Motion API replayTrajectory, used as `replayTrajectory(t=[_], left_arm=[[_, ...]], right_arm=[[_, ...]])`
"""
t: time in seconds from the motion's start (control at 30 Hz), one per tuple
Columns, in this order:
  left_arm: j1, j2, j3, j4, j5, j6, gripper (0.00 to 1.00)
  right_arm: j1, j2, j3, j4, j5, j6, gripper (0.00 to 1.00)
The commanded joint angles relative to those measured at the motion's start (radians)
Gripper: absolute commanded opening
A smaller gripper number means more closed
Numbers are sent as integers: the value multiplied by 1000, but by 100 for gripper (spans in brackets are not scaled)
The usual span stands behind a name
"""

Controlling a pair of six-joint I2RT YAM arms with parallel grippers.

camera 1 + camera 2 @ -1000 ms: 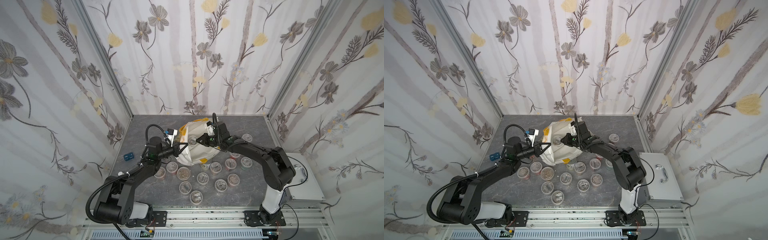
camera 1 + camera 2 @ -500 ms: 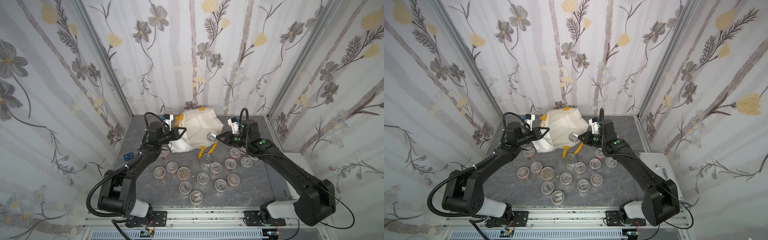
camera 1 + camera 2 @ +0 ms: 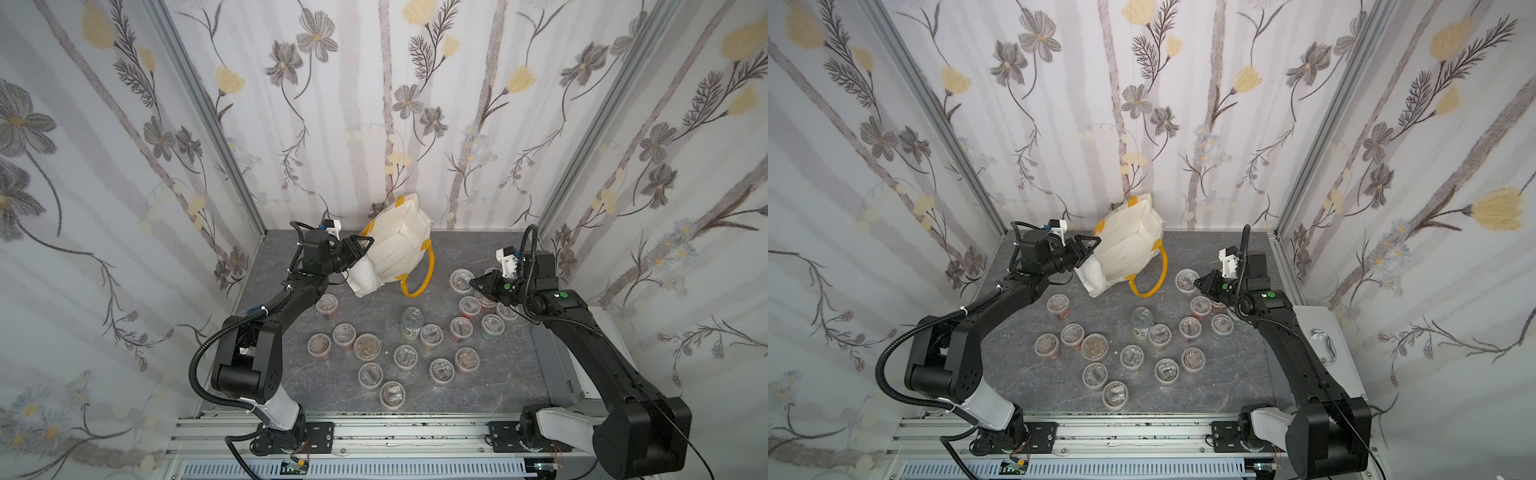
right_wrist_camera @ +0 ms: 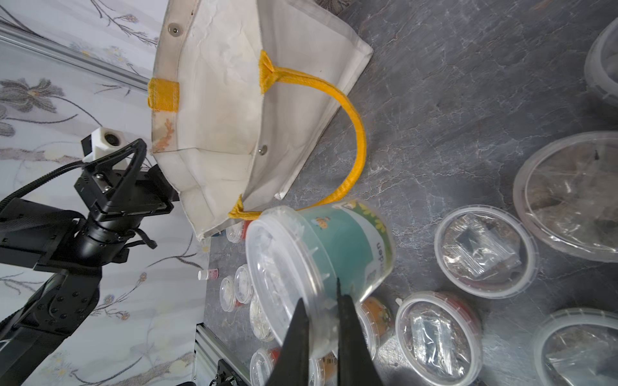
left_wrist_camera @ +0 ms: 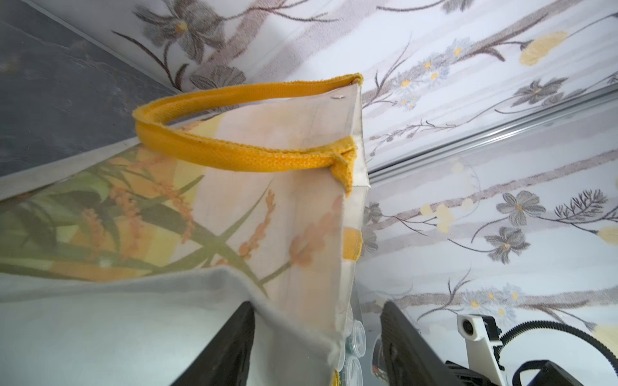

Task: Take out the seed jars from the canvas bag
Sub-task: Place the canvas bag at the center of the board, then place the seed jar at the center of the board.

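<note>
1. In a top view the canvas bag [image 3: 395,253] leans at upper centre near the back wall, its long axis running from lower left to upper right. The seed jars [image 3: 405,356] stand spread over the surface [image 3: 490,395] below it. The left fingers [image 3: 353,248] are at the bag's left edge, so that arm is the nearer one. The right fingers [image 3: 484,286] sit among jars at right, well apart from the bag.
2. Left wrist: the left fingers [image 5: 234,344] stand apart at the bottom of the frame. A corner of the bag's cloth lies between them, not pinched.
3. Right wrist: the right fingers [image 4: 351,337] are closed on the rim of a seed jar. The bag's mouth, at upper left, faces them. Its inside looks bare, so I judge the bag is likely empty.
</note>
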Motion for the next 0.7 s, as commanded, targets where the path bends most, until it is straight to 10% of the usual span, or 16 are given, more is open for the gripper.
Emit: replayTrajectory(t=[0.0,0.67], left_arm=[[4,-41,44,-185,-148,65,68],[33,-429,-65,-636,-714,427,86]], right_arm=[[-13,34,8,43,-12,-16,5],[107,525,127,236,-72,19,9]])
